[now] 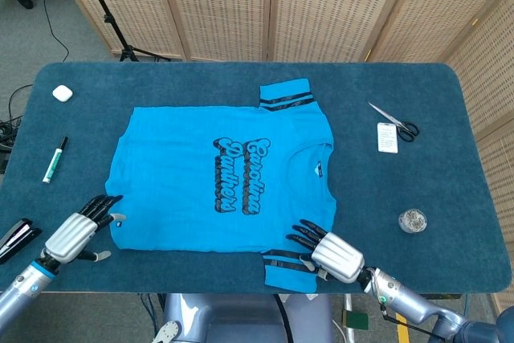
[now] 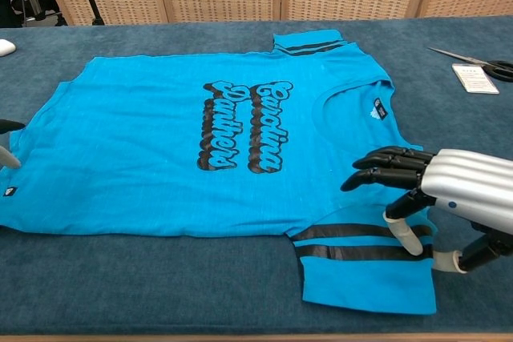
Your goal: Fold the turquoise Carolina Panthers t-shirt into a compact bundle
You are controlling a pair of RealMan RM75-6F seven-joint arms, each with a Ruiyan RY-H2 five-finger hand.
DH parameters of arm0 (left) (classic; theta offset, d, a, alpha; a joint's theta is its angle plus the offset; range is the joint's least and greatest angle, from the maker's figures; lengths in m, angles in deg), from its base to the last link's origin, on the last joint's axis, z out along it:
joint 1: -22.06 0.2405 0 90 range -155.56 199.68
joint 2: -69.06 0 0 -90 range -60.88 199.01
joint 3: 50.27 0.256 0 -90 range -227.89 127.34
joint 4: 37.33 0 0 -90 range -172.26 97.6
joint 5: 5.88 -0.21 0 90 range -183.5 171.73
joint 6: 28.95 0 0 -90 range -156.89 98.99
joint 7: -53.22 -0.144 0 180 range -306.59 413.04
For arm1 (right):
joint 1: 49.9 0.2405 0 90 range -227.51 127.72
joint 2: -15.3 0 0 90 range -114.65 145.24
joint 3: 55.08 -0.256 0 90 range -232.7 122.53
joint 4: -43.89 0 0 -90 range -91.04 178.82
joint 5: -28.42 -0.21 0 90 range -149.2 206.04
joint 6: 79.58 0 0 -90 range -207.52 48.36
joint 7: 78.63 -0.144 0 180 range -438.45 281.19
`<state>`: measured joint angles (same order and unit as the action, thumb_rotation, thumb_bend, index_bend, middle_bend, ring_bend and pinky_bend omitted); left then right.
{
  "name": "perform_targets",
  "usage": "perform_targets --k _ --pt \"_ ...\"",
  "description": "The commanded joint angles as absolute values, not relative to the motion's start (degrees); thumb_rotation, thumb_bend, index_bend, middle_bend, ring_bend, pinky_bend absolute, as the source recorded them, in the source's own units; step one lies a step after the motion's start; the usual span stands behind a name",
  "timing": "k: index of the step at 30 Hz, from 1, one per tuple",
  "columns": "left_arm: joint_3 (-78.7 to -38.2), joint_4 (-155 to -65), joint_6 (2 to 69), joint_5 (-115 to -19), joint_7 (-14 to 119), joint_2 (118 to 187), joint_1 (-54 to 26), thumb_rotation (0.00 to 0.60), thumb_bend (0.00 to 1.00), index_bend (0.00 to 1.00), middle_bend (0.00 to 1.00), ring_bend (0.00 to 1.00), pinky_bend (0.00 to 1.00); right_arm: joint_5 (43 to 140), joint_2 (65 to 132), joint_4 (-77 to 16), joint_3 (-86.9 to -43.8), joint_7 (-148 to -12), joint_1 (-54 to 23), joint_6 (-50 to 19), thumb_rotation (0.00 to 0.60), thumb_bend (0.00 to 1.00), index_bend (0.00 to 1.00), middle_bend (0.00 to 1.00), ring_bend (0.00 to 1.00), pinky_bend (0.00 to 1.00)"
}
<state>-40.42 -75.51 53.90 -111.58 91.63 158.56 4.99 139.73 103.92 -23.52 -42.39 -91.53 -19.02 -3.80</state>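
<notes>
First fold being set up on the flat t-shirt.
The near sleeve is pinned under the right hand, fingers apart; the left hand, fingers spread, is placed at the hem corner; gripping is needed next.

left robot hand lies low at the near left, fingers spread forward and apart, holding nothing. right robot hand hovers near right, dark fingers extended, thumb angled down, possibly touching fabric beneath.
</notes>
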Motion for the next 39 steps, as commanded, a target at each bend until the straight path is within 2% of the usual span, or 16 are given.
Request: perform_targets --k 1,9,17,23,29,32,36,39 --pt "-40.15 -74.74 53.49 -111.64 91.15 159.43 4.54 0.6 0.14 0.3 0.0 0.0 0.0 139.67 103.86 -23.56 -42.41 -91.6 -18.97 -3.78 0.6 0.41 0.67 0.15 0.0 0.0" --pt "-39.45 -72.21 53.69 -111.45 91.48 161.79 4.24 0.6 0.24 0.32 0.0 0.0 0.0 139.36 103.83 -23.72 -42.35 -91.54 -18.91 -4.17 0.6 0.42 0.67 0.15 0.0 0.0" --pt "-38.78 -71.11 53.0 -110.81 92.72 162.75 4.12 0.6 0.25 0.34 0.0 0.0 0.0 139.3 103.73 -23.93 -42.35 -91.61 -18.89 -3.98 0.6 0.41 0.67 0.15 0.0 0.0" --pt "-38.17 -71.36 52.64 -110.66 93.33 163.18 3.87 0.6 0.39 0.39 0.0 0.0 0.0 139.24 103.63 -23.96 -42.38 -91.71 -18.86 -3.87 0.6 0.42 0.67 0.15 0.0 0.0" --pt "-37.65 -71.8 52.28 -110.38 93.76 163.21 3.81 0.6 0.43 0.44 0.0 0.0 0.0 139.11 103.48 -24.23 -42.29 -92.47 -18.72 -4.0 0.6 0.44 0.67 0.16 0.0 0.0" --pt "-37.65 -71.95 52.41 -110.17 93.74 163.28 3.81 0.6 0.43 0.49 0.0 0.0 0.0 139.12 103.42 -24.24 -42.32 -92.58 -18.73 -3.82 0.6 0.44 0.67 0.16 0.0 0.0" --pt "-37.86 -72.35 52.21 -109.46 94.3 163.42 3.85 0.6 0.44 0.63 0.0 0.0 0.0 139.07 103.29 -24.31 -42.4 -92.86 -18.74 -3.53 0.6 0.44 0.67 0.16 0.0 0.0" --pt "-38.02 -72.61 52.15 -109.02 94.55 163.46 3.87 0.6 0.47 0.69 0.0 0.0 0.0 139.12 103.25 -24.27 -42.45 -92.94 -18.73 -3.33 0.6 0.44 0.67 0.16 0.0 0.0"
